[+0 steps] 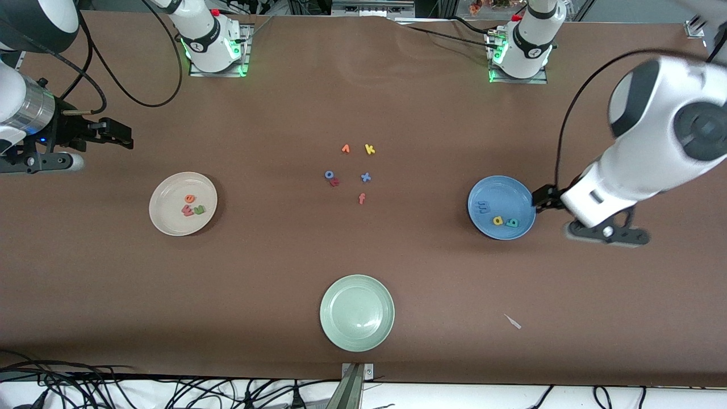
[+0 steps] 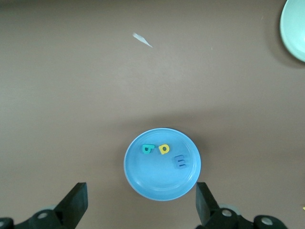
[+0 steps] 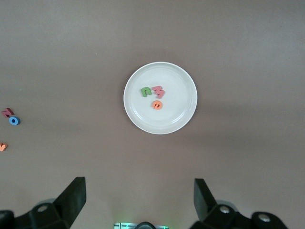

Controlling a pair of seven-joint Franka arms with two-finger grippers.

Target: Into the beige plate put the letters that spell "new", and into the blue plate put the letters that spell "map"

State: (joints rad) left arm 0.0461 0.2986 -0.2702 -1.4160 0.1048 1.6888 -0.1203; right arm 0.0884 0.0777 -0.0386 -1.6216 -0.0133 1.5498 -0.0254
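The beige plate (image 1: 164, 193) lies toward the right arm's end of the table. In it rest the orange e (image 1: 189, 198), pinkish-red w (image 1: 187, 211) and green n (image 1: 199, 210). The blue plate (image 1: 505, 193) lies toward the left arm's end and holds the blue m (image 1: 483, 207), yellow a (image 1: 498, 220) and teal p (image 1: 512, 222). My left gripper (image 1: 537, 199) hangs open and empty beside the blue plate's (image 2: 157, 183) rim. My right gripper (image 1: 126, 139) hovers open and empty, raised well off the beige plate (image 3: 176, 119).
Loose letters sit mid-table: an orange one (image 1: 345, 149), yellow k (image 1: 370, 149), blue o (image 1: 329, 175), red r (image 1: 334, 182), blue x (image 1: 366, 177), orange f (image 1: 362, 198). A pale green plate (image 1: 356, 312) lies near the front edge, a white scrap (image 1: 513, 321) beside it.
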